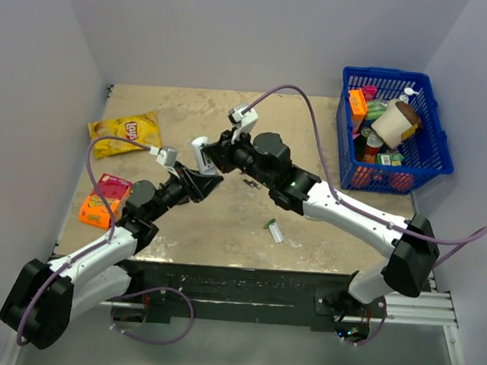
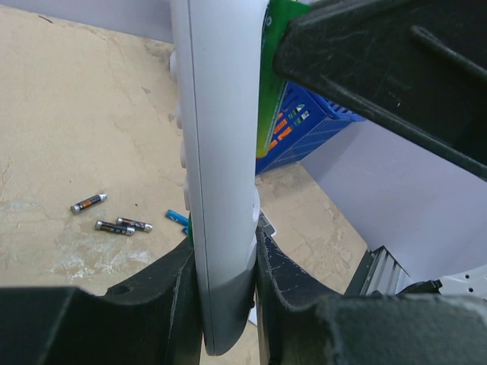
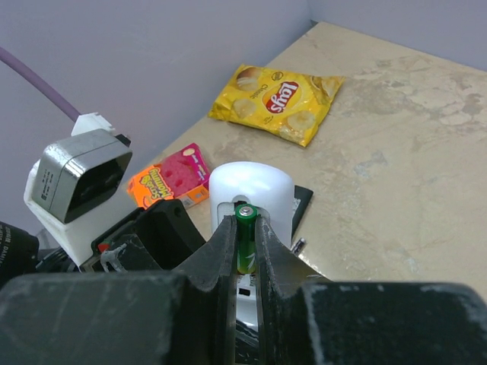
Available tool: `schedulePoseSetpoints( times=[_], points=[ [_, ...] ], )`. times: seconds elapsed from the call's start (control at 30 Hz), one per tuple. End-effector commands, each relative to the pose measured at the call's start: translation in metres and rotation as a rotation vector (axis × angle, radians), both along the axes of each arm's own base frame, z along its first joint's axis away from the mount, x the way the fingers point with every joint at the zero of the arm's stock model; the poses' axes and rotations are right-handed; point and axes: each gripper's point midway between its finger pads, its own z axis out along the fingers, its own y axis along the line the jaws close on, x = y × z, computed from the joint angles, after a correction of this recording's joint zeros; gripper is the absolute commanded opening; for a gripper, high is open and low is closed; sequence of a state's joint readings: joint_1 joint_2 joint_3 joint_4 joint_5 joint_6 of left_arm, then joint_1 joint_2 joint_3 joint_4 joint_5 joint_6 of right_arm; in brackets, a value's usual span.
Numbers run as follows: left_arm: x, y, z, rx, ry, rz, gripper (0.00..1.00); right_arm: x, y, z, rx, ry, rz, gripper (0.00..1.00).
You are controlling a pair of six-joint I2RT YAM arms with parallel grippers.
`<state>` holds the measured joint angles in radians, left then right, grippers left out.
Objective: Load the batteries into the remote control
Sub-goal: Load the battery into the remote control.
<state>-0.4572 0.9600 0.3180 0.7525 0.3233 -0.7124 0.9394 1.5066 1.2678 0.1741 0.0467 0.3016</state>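
My left gripper (image 2: pixel 224 262) is shut on the lower end of the white remote control (image 2: pixel 217 137) and holds it upright above the table. In the right wrist view the remote's (image 3: pixel 251 186) back is open. My right gripper (image 3: pixel 243 232) is shut on a green battery (image 3: pixel 245 237), which stands in the open battery slot. From above, both grippers meet at the remote (image 1: pixel 200 154): left (image 1: pixel 202 180), right (image 1: pixel 218 154). A second small green battery (image 1: pixel 268 224) lies on the table beside a small white piece (image 1: pixel 277 233).
Three dark cells (image 2: pixel 114 226) and a blue cell (image 2: pixel 176 217) lie on the table. A Lay's bag (image 1: pixel 127 132) and a pink-orange pack (image 1: pixel 106 199) sit at the left. A blue basket (image 1: pixel 433 157) with several items stands at back right. A black object (image 3: pixel 306 199) lies behind the remote.
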Motion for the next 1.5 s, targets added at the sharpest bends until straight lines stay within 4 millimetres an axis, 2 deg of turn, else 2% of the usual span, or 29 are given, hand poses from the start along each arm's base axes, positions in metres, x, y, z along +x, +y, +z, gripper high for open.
schedulePoseSetpoints(
  times=[0.0,0.27,0.7,1.0,1.47],
  points=[
    [0.004,0.004,0.036,-0.022,-0.13,0.025,0.0,0.002,0.002,0.023,0.006,-0.063,-0.043,0.0],
    [0.004,0.006,0.037,-0.01,-0.141,0.033,0.0,0.003,-0.002,0.019,-0.049,-0.099,-0.097,0.0],
    [0.004,0.006,0.034,0.0,-0.134,0.032,0.0,0.002,-0.002,0.03,-0.015,-0.164,-0.13,0.0],
    [0.003,0.007,0.041,-0.01,-0.14,0.035,0.0,0.0,0.003,0.013,-0.054,-0.17,-0.105,0.0],
    [0.004,0.008,0.046,-0.024,-0.135,0.043,0.0,-0.001,0.0,-0.013,-0.127,-0.163,-0.113,0.0]
  ],
)
